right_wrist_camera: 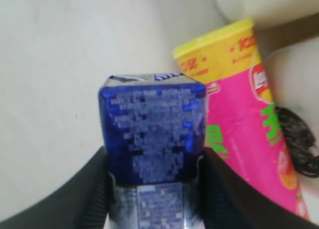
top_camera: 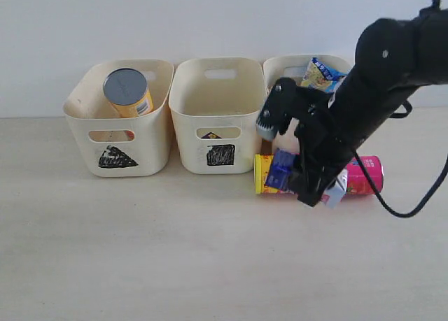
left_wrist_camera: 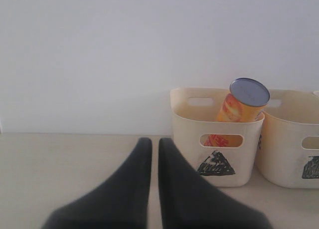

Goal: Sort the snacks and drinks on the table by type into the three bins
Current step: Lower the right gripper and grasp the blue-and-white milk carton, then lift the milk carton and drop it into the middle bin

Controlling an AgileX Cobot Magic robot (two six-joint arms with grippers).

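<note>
The blue-and-white carton (right_wrist_camera: 152, 134) is gripped in the right claw (right_wrist_camera: 153, 159), one finger pressed against each side and its blue end jutting past the fingertips. In the exterior view the carton (top_camera: 280, 174) hangs to the right of the square bin (top_camera: 185, 104) and a little nearer the camera, just in front of the pink chip tube (top_camera: 360, 175). The carton's long axis runs roughly level and side to side, with the blue end pointing back toward the square bin.

The pink chip tube lies on its side on the counter (top_camera: 175, 265), also lengthways side to side, with its yellow lid (top_camera: 262, 174) nearest the square bin's right front corner. The right wrist view shows the tube (right_wrist_camera: 239, 139) close beside the carton, but whether they touch cannot be told.

Behind the tube, just right of the square bin, stands the third bin (top_camera: 280, 73) with the blue noodle packet (top_camera: 322, 74) in it; the arm hides its front mark. Just left of the square bin is the triangle bin (top_camera: 84, 118), where the yellow-orange tube (top_camera: 129, 94) leans lid up.

Open counter spreads wide in front of the square bin. The left claw (left_wrist_camera: 155, 141) is out of the exterior view; its own camera shows its fingers nearly together around a thin gap, gripping nothing.
</note>
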